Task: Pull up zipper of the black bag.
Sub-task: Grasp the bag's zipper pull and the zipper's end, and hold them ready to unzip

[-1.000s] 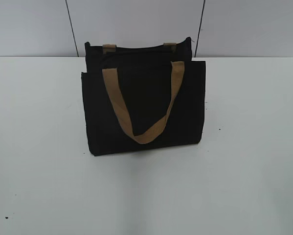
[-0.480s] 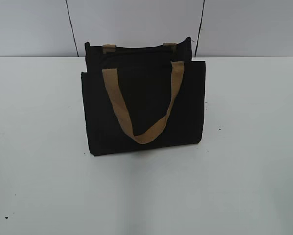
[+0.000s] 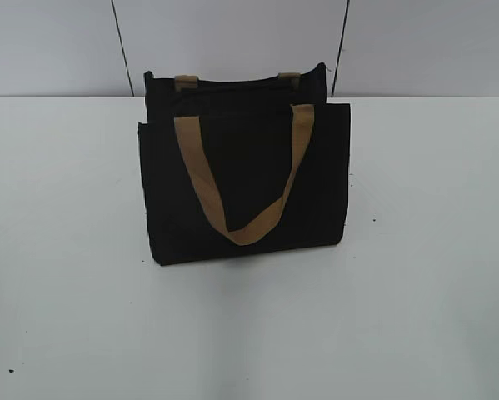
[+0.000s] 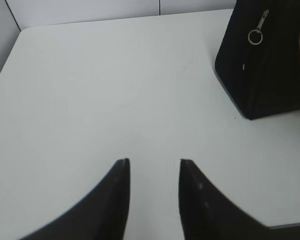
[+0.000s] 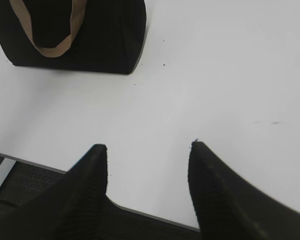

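The black bag [image 3: 245,179] stands upright on the white table [image 3: 66,250], with a tan strap [image 3: 245,208] hanging down its front. In the left wrist view the bag's end [image 4: 262,65] shows at the top right, with the zipper's silver ring pull [image 4: 255,36] hanging on it. My left gripper [image 4: 154,161] is open and empty, well short of the bag. The right wrist view shows the bag [image 5: 89,35] at the top left. My right gripper [image 5: 147,146] is open and empty over the table's near edge. Neither gripper shows in the exterior view.
A grey panelled wall [image 3: 232,42] stands behind the table. The table's front edge [image 5: 49,167] runs under my right gripper, with dark floor below it. The table's left edge [image 4: 4,65] shows in the left wrist view.
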Robot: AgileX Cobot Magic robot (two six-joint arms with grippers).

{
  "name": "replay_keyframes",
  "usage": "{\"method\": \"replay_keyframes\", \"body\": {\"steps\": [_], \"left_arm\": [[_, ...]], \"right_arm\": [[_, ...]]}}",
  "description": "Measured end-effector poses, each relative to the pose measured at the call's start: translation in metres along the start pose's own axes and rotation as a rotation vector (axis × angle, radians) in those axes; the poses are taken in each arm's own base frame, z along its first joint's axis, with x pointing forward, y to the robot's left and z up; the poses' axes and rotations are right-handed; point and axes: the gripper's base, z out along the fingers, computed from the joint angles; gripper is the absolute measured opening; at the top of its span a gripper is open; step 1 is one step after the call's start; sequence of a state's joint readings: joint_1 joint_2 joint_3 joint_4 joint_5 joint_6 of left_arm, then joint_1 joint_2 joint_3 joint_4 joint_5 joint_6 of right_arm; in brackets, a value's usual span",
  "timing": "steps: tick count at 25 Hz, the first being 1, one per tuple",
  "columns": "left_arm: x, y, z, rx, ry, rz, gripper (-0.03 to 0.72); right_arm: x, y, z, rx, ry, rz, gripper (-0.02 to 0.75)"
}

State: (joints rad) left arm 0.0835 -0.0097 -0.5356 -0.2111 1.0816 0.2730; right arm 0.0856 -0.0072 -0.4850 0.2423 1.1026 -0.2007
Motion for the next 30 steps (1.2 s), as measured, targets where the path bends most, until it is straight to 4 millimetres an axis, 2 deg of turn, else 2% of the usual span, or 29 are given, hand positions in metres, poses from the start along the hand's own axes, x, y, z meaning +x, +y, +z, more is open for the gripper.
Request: {"method": "replay_keyframes", "body": {"steps": [6,9,12,16,19,23,30], "left_arm": [[-0.009,-0.003,0.005,0.053,-0.009,-0.039,0.38],[-0.03,0.002,0.011,0.055,-0.008,-0.06,0.429],[-0.052,0.01,0.029,0.055,0.034,-0.086,0.452],[-0.075,0.023,0.07,0.05,0.094,-0.137,0.47],[-0.086,0.029,0.104,0.083,0.122,-0.133,0.477],[-0.094,0.032,0.155,0.181,0.145,-0.107,0.482],[-0.101,0.036,0.233,0.377,0.144,0.035,0.49]], "right_arm": [[0.0,0.0,0.0,0.0,0.0,0.0,0.4],[0.0,0.0,0.0,0.0,0.0,0.0,0.4],[0.0,0.0,0.0,0.0,0.0,0.0,0.4],[0.0,0.0,0.0,0.0,0.0,0.0,0.4],[0.0,0.0,0.0,0.001,0.0,0.0,0.4],[0.0,-0.001,0.0,0.007,0.001,-0.004,0.4],[0.0,-0.001,0.0,0.01,0.002,-0.005,0.4]]}}
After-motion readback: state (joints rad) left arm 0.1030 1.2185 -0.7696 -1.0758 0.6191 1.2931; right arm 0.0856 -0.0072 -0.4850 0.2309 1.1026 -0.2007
